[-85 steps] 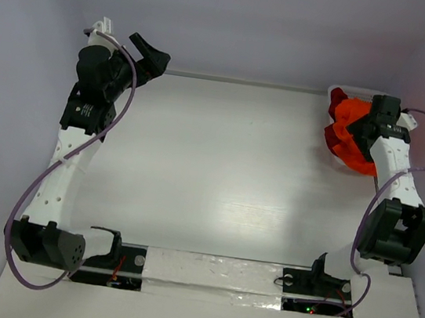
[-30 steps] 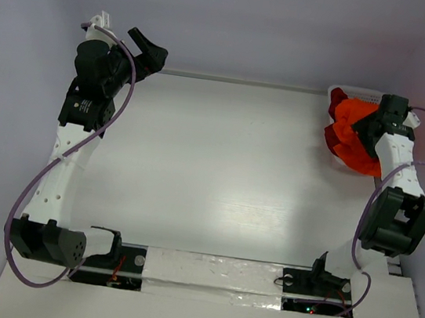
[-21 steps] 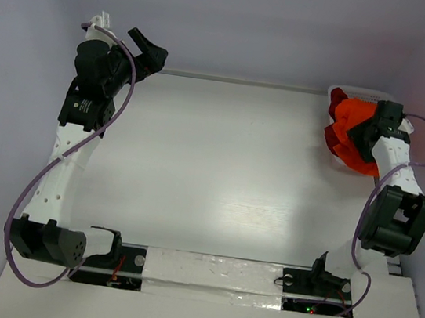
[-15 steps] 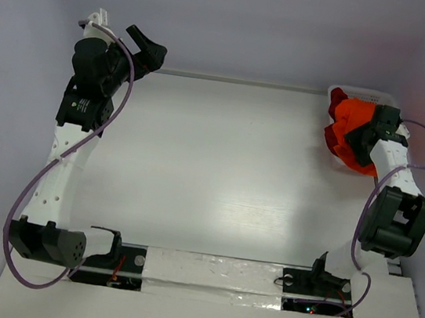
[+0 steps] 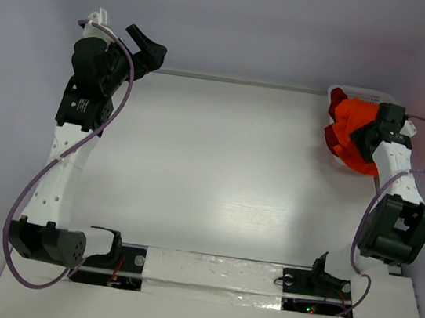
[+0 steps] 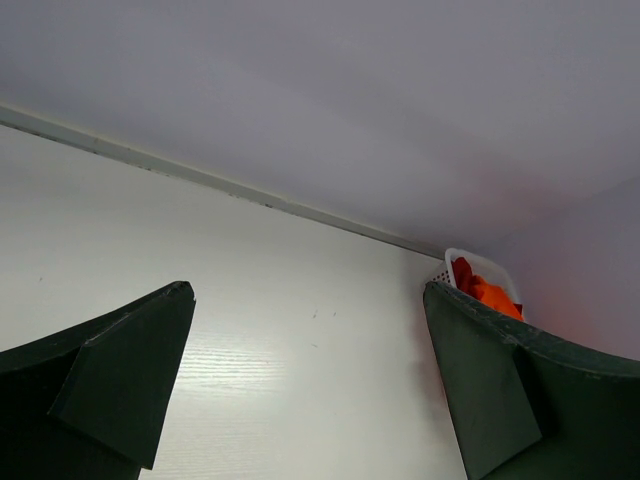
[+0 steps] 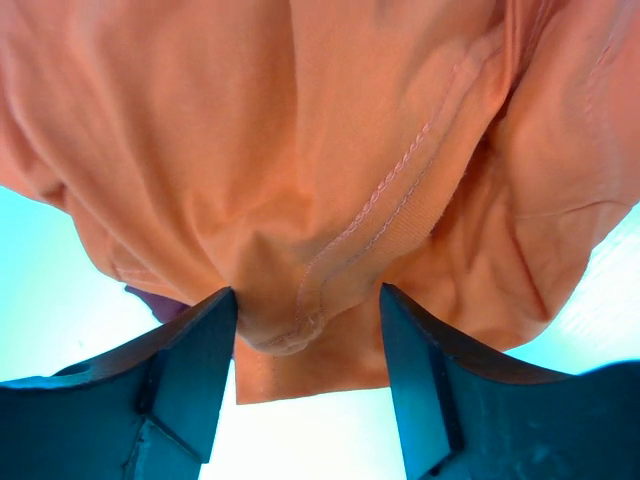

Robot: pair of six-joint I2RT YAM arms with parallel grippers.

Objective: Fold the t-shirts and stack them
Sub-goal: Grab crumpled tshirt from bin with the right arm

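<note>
Our two white-and-black arms
Our left arm [image 5: 65,162] and right arm [image 5: 398,176] had white perforated links, black joint housings, a looping purple cable [image 5: 133,77] on each, and dark wedge-shaped pincer fingers [image 6: 110,390].

1. The orange t-shirt [image 5: 348,137] is plain and bright, crumpled in a heap at the counter's far right corner, with a stitched seam crossing its bunched folds.
2. The dark red t-shirt [image 5: 335,106] shows only a scrap at the heap's far left, touching the orange.
</note>
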